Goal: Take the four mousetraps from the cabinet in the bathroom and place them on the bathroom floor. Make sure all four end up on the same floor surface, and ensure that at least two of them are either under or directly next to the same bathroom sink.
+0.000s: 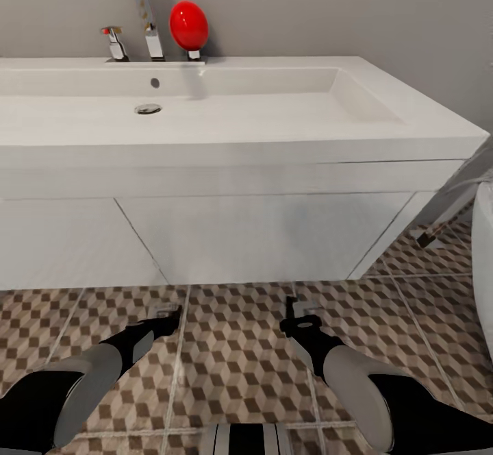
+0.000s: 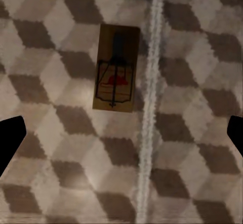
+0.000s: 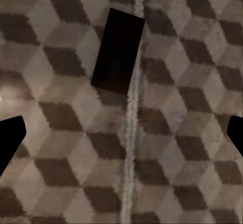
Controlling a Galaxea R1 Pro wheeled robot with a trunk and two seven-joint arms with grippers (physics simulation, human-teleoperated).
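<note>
Nearest the camera in the head view, both black-and-grey arms reach forward and down over the bathroom floor (image 1: 239,366) of large square tiles printed with brown, beige and white cubes and thin grey grout lines. The left gripper (image 1: 166,314) and the right gripper (image 1: 296,312) hang low above the tiles, just in front of the vanity, well apart from each other.

In the left wrist view, the left gripper's two black fingertips (image 2: 10,138) stand wide apart at the picture's edges, with nothing between them. On the tile beyond them lies a small flat brown wooden mousetrap (image 2: 117,68) with dark wire parts and a red patch, right beside a grout line.

In the right wrist view, the right gripper's fingertips (image 3: 10,138) are equally spread and empty. A second mousetrap (image 3: 118,50), showing only as a flat dark rectangle, lies on the tile, its edge touching a grout line.

Farther off stands the long white rectangular sink (image 1: 205,109) on its white vanity (image 1: 260,236), with a chrome tap (image 1: 116,44) and a glossy red egg-shaped object (image 1: 188,25) at the back, against the grey wall.
</note>
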